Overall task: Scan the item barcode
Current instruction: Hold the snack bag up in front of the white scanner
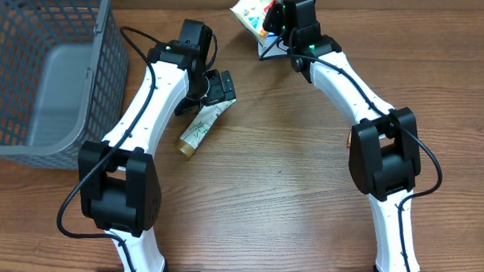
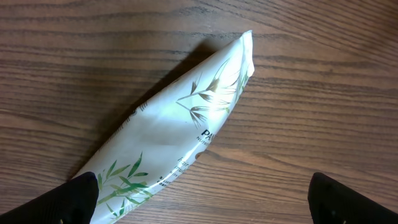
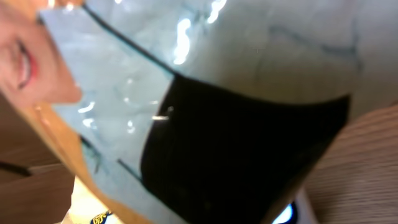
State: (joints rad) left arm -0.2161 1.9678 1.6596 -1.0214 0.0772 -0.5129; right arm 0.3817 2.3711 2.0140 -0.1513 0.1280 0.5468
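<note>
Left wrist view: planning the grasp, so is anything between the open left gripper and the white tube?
Nothing visible. The white tube lies bare on the wooden table, directly below the open left gripper.

Light: bright, even; shadows soft.
Overhead: sharp throughout.
Left wrist: tube (image 2: 174, 137) sharp, faint sheen.
Right wrist: packet (image 3: 261, 56) blurred, white glare streaks.

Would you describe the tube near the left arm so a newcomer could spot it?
Start at the grey basket on the left. Beside it, at the left gripper, lies the tube: white, green leaf print, gold cap, unlike the colourful packet behind.
</note>
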